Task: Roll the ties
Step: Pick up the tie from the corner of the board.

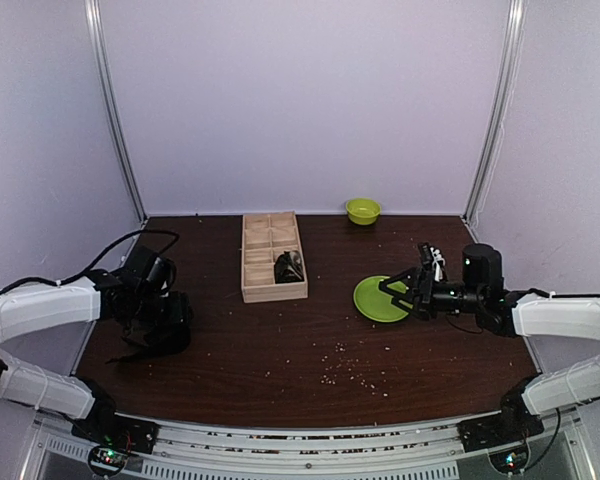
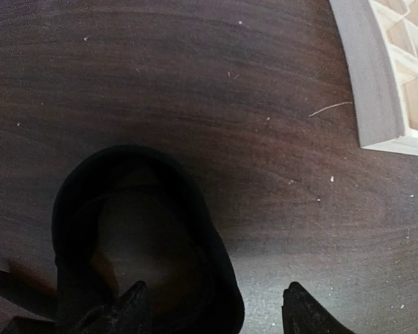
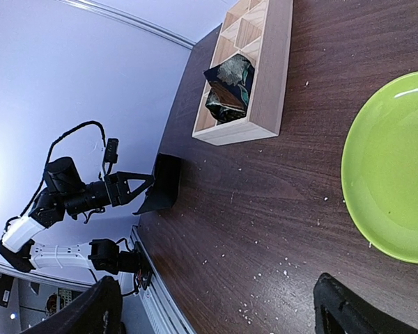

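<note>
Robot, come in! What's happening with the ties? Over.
Left gripper open, black tie in a loose loop at its fingertips. Right gripper open by green plate. Only crumbs scattered around.

Dark wood-grain table (image 1: 280, 335), flecked with pale crumbs (image 1: 345, 372), thickest front of centre. Wooden compartment box (image 1: 273, 293) left of centre, toward the back. Flat green plate (image 1: 372, 302) right of centre; small green bowl (image 1: 362, 210) at back edge. Left side: black tie (image 1: 160, 335), loosely looped.
</note>
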Controlling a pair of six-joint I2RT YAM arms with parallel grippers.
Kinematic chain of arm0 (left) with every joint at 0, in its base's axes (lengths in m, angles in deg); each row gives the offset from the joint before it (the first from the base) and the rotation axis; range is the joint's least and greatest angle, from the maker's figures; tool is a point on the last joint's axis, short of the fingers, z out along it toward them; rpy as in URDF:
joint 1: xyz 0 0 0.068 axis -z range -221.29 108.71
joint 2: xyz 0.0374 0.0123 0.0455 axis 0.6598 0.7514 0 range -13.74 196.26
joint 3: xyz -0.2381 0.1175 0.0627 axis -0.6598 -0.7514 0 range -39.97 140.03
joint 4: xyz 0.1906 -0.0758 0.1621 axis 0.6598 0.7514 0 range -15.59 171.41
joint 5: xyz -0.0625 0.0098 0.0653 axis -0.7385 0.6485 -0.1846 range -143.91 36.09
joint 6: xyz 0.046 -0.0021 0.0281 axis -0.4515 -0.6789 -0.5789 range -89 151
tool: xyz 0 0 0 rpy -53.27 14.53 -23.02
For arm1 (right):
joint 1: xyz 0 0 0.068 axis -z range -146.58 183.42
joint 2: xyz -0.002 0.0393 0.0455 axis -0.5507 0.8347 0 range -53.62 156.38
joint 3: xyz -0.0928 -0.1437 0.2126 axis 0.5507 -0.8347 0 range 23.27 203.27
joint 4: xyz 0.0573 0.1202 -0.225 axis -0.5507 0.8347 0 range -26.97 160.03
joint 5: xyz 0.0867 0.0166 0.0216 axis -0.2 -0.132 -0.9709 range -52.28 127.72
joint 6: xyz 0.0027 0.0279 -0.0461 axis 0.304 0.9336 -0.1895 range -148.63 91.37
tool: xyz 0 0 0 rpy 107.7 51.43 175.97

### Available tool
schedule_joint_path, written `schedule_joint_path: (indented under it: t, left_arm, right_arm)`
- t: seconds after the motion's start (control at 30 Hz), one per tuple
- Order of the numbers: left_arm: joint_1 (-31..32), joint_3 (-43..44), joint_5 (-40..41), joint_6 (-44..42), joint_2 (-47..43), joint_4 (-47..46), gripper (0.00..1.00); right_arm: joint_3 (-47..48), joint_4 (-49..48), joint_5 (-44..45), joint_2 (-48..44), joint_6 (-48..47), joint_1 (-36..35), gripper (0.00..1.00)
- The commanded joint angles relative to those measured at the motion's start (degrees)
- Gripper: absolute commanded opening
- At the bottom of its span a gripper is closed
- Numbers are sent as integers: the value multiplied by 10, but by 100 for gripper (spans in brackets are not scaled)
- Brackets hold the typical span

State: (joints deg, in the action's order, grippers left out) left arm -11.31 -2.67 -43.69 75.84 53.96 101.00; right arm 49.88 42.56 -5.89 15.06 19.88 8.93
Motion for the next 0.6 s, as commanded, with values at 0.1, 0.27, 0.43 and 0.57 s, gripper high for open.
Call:
schedule_joint_path:
  t: [0.1, 0.27, 0.43, 0.57]
  left_arm:
    - [-6, 54, -5, -9, 130, -43, 64]
    - [-5, 65, -22, -9, 172, -72, 45]
    - [50, 79, -77, -58, 154, -120, 0]
    - [156, 135, -81, -136, 120, -112, 0]
  right_arm:
    - [0, 10, 14, 0, -7, 0, 96]
    - [4, 23, 25, -6, -8, 1, 95]
    - [-4, 2, 34, 4, 28, 1, 93]
    - [-25, -85, 30, 16, 103, -12, 92]
